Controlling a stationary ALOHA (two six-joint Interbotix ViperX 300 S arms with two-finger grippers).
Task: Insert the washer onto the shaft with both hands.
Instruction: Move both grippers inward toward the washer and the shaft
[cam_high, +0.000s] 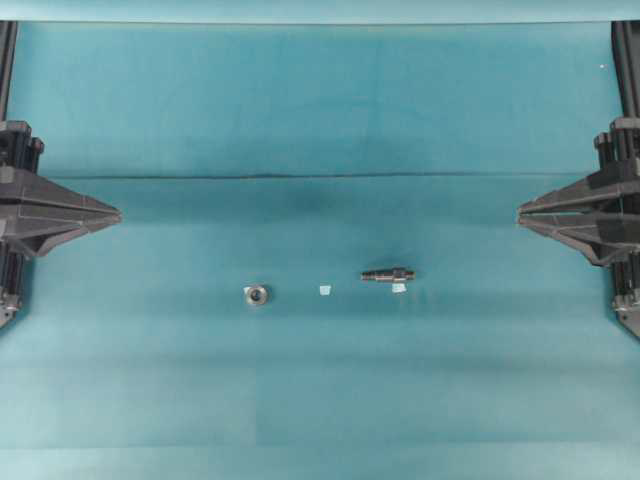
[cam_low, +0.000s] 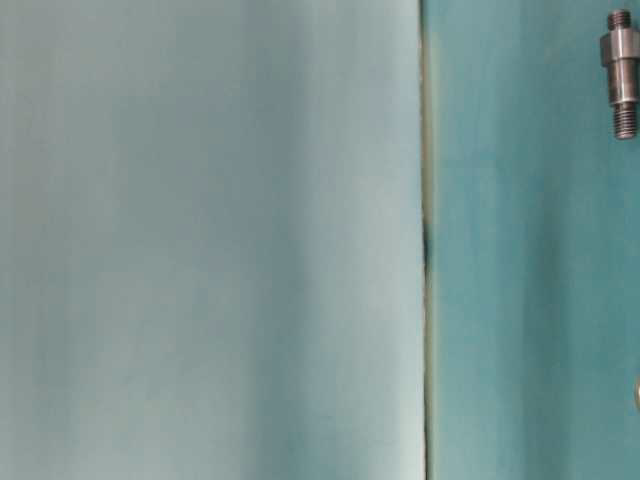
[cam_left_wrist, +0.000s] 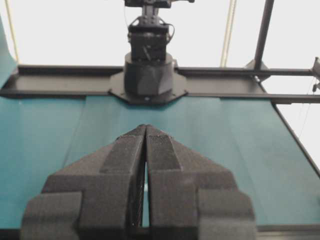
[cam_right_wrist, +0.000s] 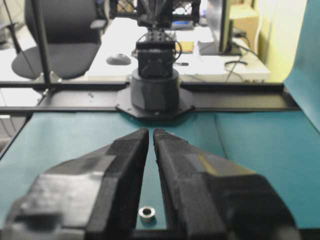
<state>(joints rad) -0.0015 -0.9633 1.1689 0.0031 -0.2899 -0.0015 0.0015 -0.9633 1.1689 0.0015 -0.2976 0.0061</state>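
Left hand (cam_high: 118, 213) parked at the left edge of the surface (cam_high: 320, 400), fingers pressed together, nothing in them. Looks like a start pose: both arms pulled back so the parts lie unobstructed in the middle, each roughly on the side of the arm likely meant to take it.

Washer (cam_high: 256, 294) lies flat left of centre, hole up, well apart from left hand. Small thick silvery ring w/ dark centre, nut-like. Right wrist view also catches it low between the fingers, on the teal cloth.

Tape square (cam_high: 324, 290) sits between the two parts, touching neither. Prob a placement marker.

Shaft (cam_high: 388, 274) lies on its side right of centre, axis running left-right, thin end toward washer. Dark grey, stepped diameters, thicker collar near the right end; table-level view shows a threaded tip. Second tape square (cam_high: 399, 288) just beside it, under the collar end. Can't tell if touching.

Right hand (cam_high: 520, 212) at the right edge, mirror pose, tips nearly together w/ a thin slit, empty. Well apart from shaft.

Nothing picked yet; task not begun by the look of it.
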